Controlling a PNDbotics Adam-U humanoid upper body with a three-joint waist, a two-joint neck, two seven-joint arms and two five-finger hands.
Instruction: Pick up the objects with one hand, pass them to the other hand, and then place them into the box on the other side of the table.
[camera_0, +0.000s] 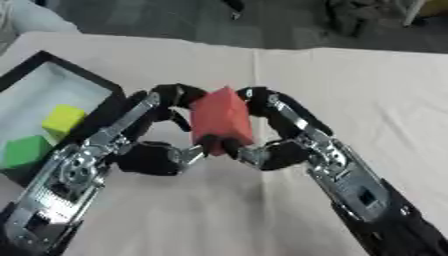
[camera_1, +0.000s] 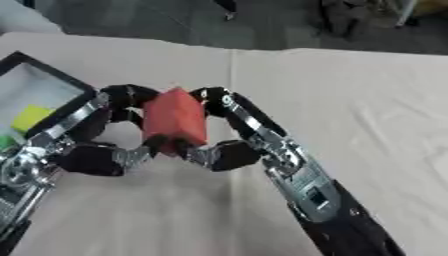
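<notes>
A red block (camera_0: 220, 119) hangs above the table between both hands. My left hand (camera_0: 150, 155) comes in from the lower left, fingers and thumb curled round the block's left side. My right hand (camera_0: 284, 150) reaches from the lower right and pinches the block's right side and bottom. A black-rimmed box (camera_0: 114, 89) with a pale floor lies at the left edge. Inside it are a yellow block (camera_0: 63, 119) and a green block (camera_0: 24, 151).
A cream cloth covers the table (camera_0: 350, 85), with a seam running down its middle. Dark floor and some dark clutter (camera_0: 350, 15) lie beyond the far edge.
</notes>
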